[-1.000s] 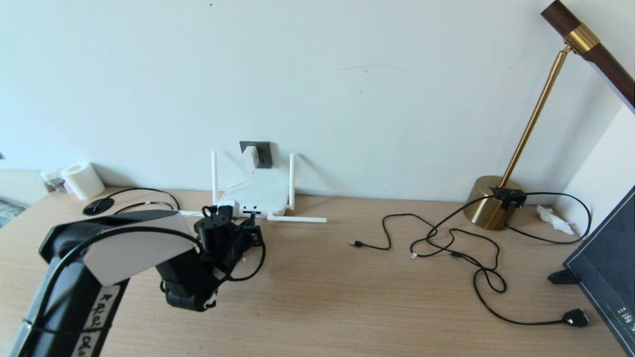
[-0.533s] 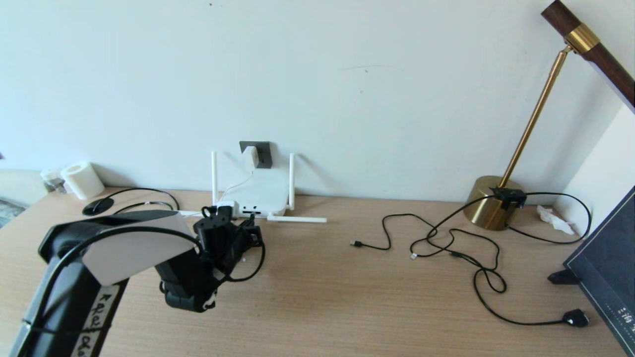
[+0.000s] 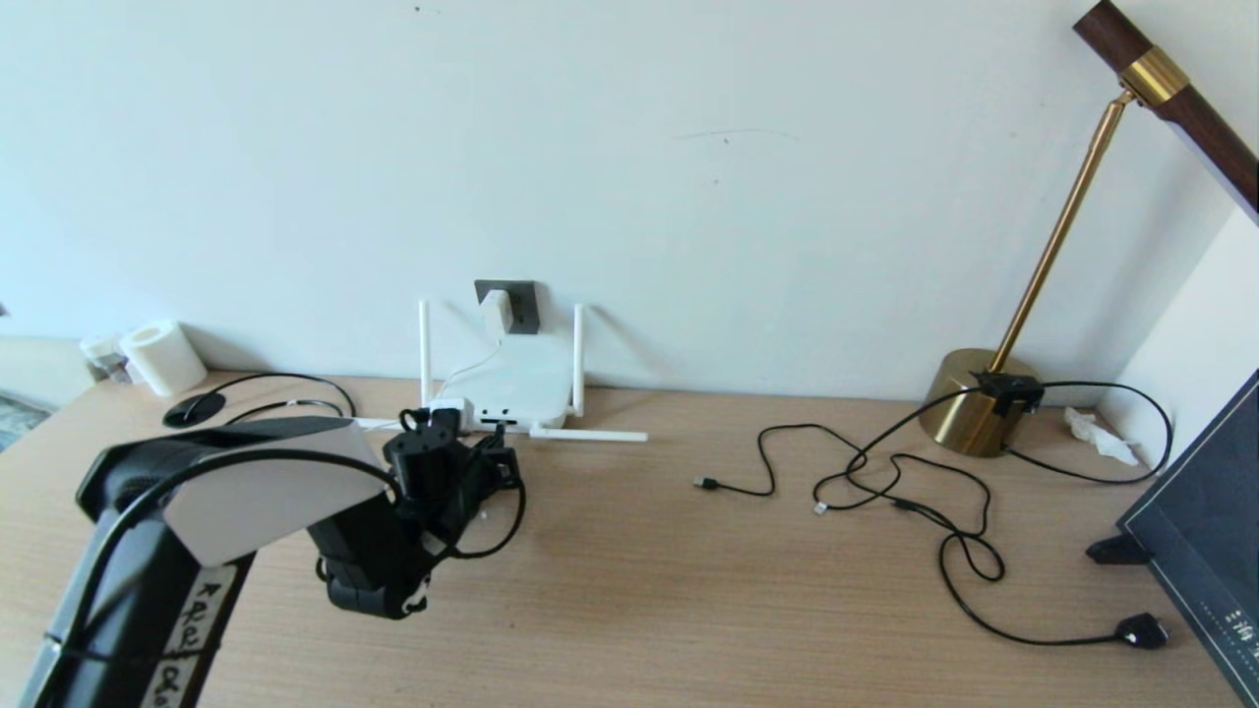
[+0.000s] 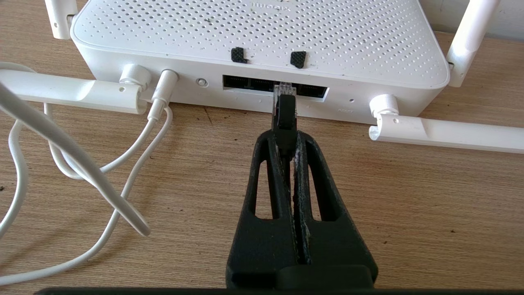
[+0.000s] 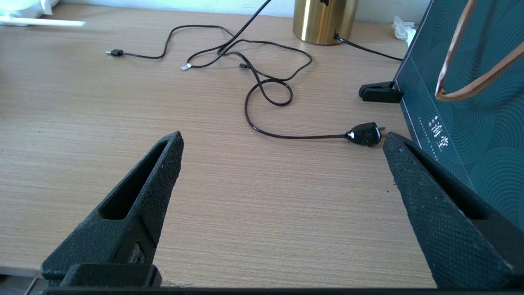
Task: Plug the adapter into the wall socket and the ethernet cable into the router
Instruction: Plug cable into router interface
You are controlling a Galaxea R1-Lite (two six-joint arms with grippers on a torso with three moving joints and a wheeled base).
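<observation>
The white router (image 3: pixel 521 383) lies against the wall with its antennas out, its ports (image 4: pixel 245 83) facing me. My left gripper (image 4: pixel 286 137) is shut on the ethernet cable's black boot (image 4: pixel 284 114); the clear plug (image 4: pixel 283 88) sits at the mouth of a middle port. In the head view the left gripper (image 3: pixel 492 457) stands just in front of the router. The white adapter (image 3: pixel 498 311) is seated in the dark grey wall socket (image 3: pixel 521 305), its thin white cord (image 4: pixel 135 143) running to the router. My right gripper (image 5: pixel 282 141) hangs open over bare table, out of the head view.
Thin black cables (image 3: pixel 885 472) sprawl over the right half of the table, ending in a black plug (image 5: pixel 364 134). A brass lamp base (image 3: pixel 974 398) stands at the back right, a dark teal bag (image 5: pixel 462 102) at the right edge, a paper roll (image 3: pixel 162 356) at the back left.
</observation>
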